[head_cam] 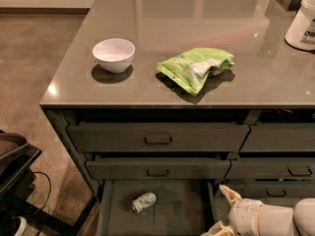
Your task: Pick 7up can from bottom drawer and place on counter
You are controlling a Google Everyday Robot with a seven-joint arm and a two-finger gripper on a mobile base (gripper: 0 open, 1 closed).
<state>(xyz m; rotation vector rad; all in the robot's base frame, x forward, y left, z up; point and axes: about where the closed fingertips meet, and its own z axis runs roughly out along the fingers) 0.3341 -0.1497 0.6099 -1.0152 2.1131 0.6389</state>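
The 7up can lies on its side on the floor of the open bottom drawer, towards its left half. My gripper is at the lower right of the view, beside the drawer's right wall and to the right of the can, not touching it. Its two cream fingers are spread apart and hold nothing. The lower finger is partly cut off by the bottom edge. The counter spreads above the drawers.
On the counter stand a white bowl, a lime-green snack bag and a white container at the far right. Two closed drawers with loop handles sit above the open one. Dark equipment stands at the lower left.
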